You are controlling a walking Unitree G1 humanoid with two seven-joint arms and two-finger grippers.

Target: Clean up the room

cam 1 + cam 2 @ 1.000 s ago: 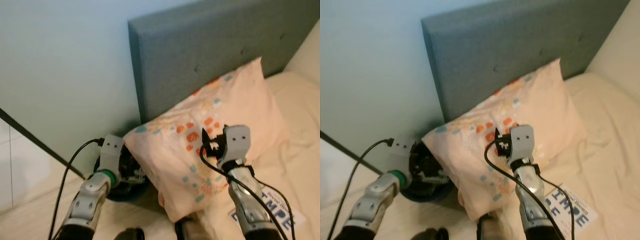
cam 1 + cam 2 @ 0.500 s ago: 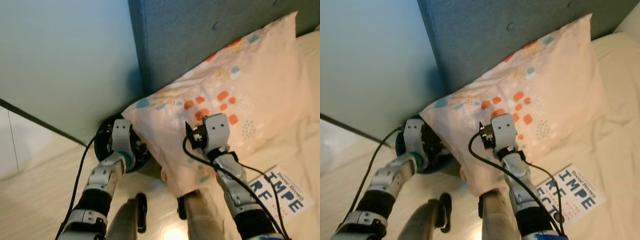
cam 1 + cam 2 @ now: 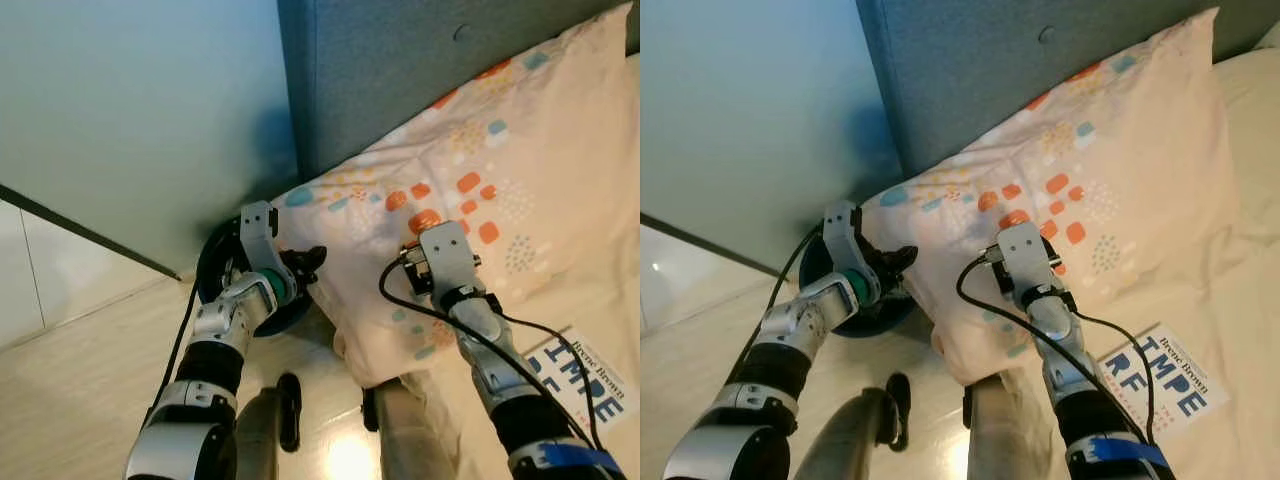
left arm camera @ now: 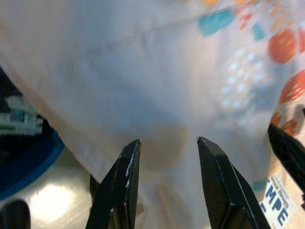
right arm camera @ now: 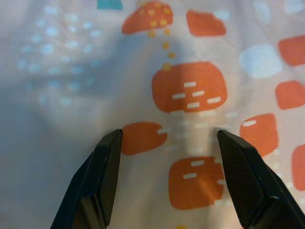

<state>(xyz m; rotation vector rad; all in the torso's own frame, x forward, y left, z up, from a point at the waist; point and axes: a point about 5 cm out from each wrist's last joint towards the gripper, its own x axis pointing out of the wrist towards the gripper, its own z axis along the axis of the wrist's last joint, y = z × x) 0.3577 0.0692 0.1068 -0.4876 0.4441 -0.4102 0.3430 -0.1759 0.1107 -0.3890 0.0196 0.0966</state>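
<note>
Both grippers, left (image 3: pixel 312 258) and right (image 5: pixel 164 138), fingers apart, have closed in on the pillow (image 3: pixel 480 200); book (image 3: pixel 585 375) lies right.

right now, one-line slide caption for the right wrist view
Right gripper, jaws open, poised close over the pillow and its orange patches.

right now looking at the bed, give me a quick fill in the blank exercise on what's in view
1. The patterned pillow leans against the grey ____.
2. The right gripper hovers over the pillow with its fingers ____.
3. The left gripper points at the pillow's near edge, its fingers ____.
4. A book with blue letters lies on the ____ beside the pillow.

Missing words: headboard; open; open; bed
</note>
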